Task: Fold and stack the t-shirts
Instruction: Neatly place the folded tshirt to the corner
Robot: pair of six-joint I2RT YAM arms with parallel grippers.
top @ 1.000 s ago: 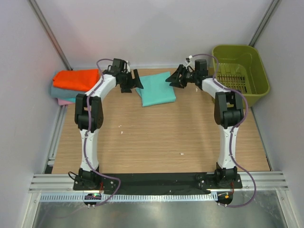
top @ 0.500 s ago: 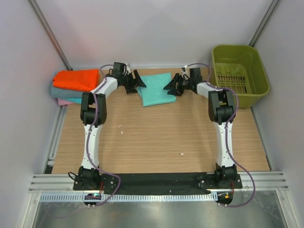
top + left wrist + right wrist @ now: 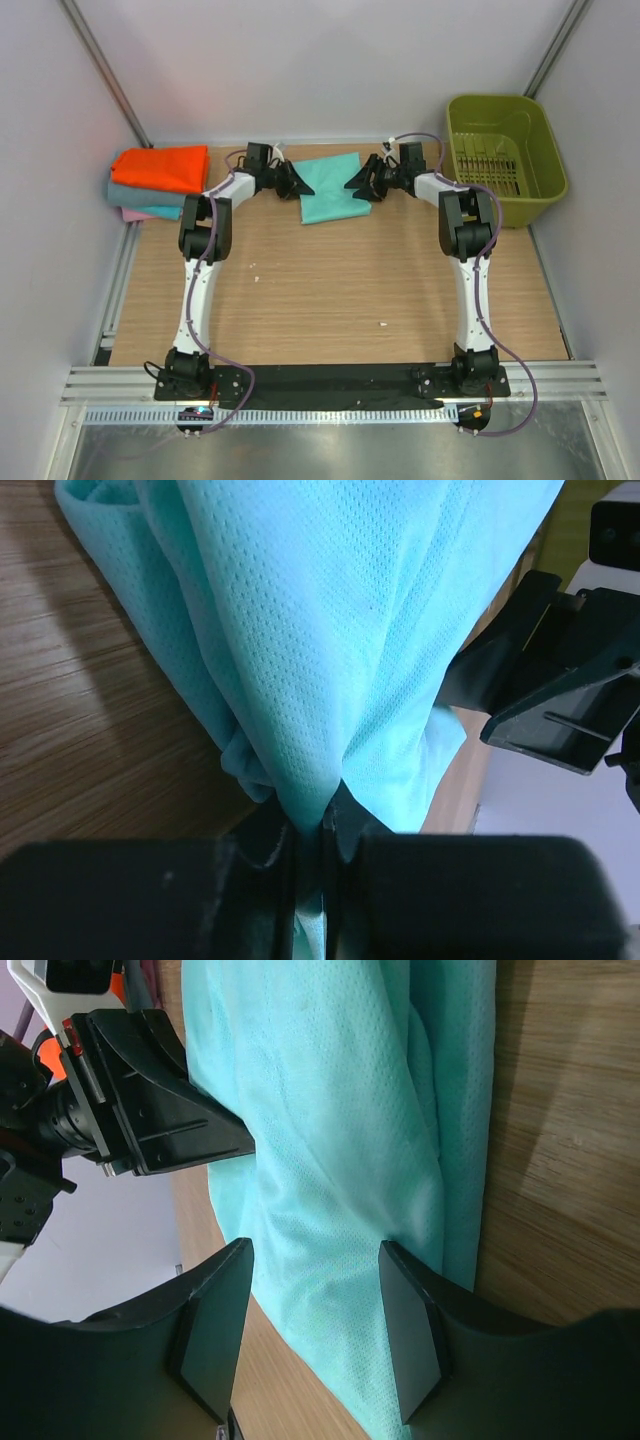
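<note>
A folded mint-green t-shirt (image 3: 330, 188) lies at the back middle of the wooden table. My left gripper (image 3: 297, 181) is at its left edge, shut on a pinch of the mint cloth (image 3: 310, 730). At the shirt's right edge my right gripper (image 3: 358, 183) stands open, its fingers (image 3: 215, 1330) straddling the mint-green fabric (image 3: 340, 1160) without closing. A stack of folded t-shirts rests at the back left: orange (image 3: 160, 167) on top, grey-teal (image 3: 140, 195) under it, pink (image 3: 135, 213) at the bottom.
An olive-green plastic basket (image 3: 505, 155) stands at the back right corner. Grey walls close the table on three sides. The other arm's black gripper shows in each wrist view, the right one (image 3: 560, 690) and the left one (image 3: 140, 1100).
My left gripper moved right onto the mint shirt's left edge and closed on the cloth. My right gripper lowered at the shirt's right edge and stayed open.
</note>
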